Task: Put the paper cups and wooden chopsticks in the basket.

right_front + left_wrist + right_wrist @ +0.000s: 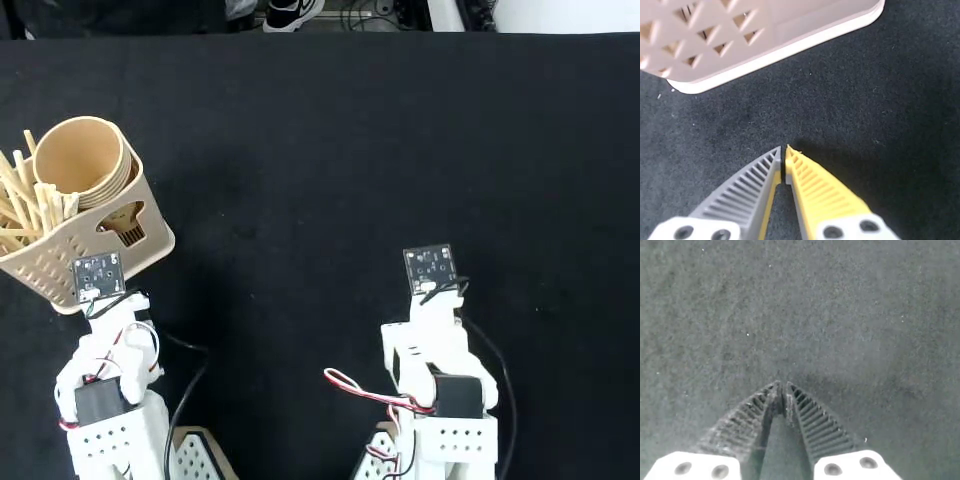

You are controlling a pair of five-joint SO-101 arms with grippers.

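A beige lattice basket [140, 245] stands at the table's left side. Stacked paper cups [85, 160] sit in it, and beside them a bundle of wooden chopsticks [25, 205] pokes up out of it. My left gripper [784, 152] is shut with nothing in it, just above the black cloth and close to the basket's base [790, 30]. The left arm [105, 345] sits folded right in front of the basket. My right gripper [782, 388] is shut and empty over bare cloth, its arm [435, 340] folded at the table's near middle.
Black cloth [380, 150] covers the whole table. A shoe [290, 12] and cables [375, 12] lie on the floor beyond the far edge.
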